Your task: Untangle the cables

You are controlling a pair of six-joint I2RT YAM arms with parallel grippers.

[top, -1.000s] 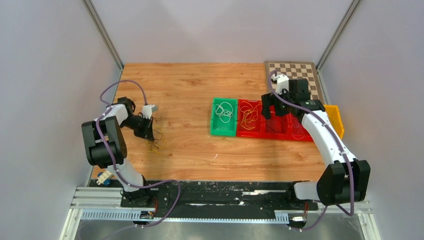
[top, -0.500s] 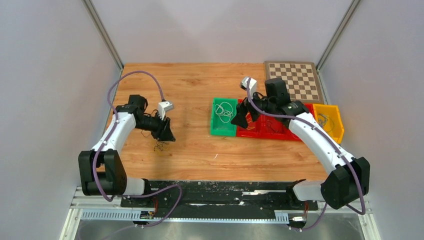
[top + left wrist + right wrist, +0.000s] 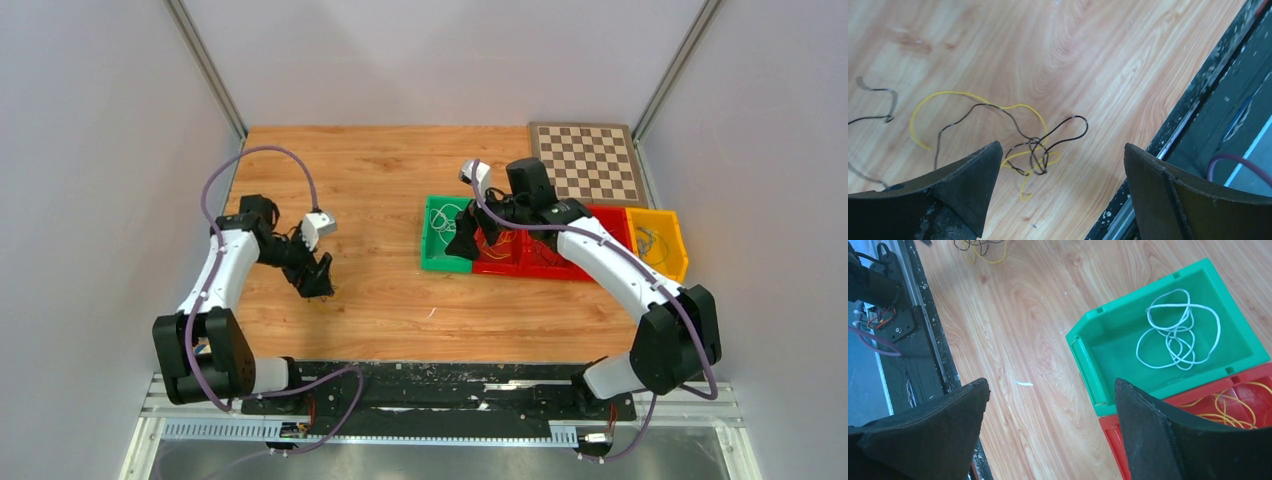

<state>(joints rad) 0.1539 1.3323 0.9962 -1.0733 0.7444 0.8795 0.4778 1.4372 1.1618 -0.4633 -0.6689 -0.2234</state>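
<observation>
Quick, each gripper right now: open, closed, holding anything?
Left gripper: open, empty, above the tangled thin yellow and dark wires.
Right gripper: open, empty.

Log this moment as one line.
left gripper open over tangled yellow and dark thin wires | right gripper open near green plastic bin containing white wire

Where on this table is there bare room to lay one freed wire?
Bare: the wood behind the tangled wires up to the back edge, and the strip between those wires and the green bin. Crowded: the right side, where the other bins stand in a row before the chessboard.
</observation>
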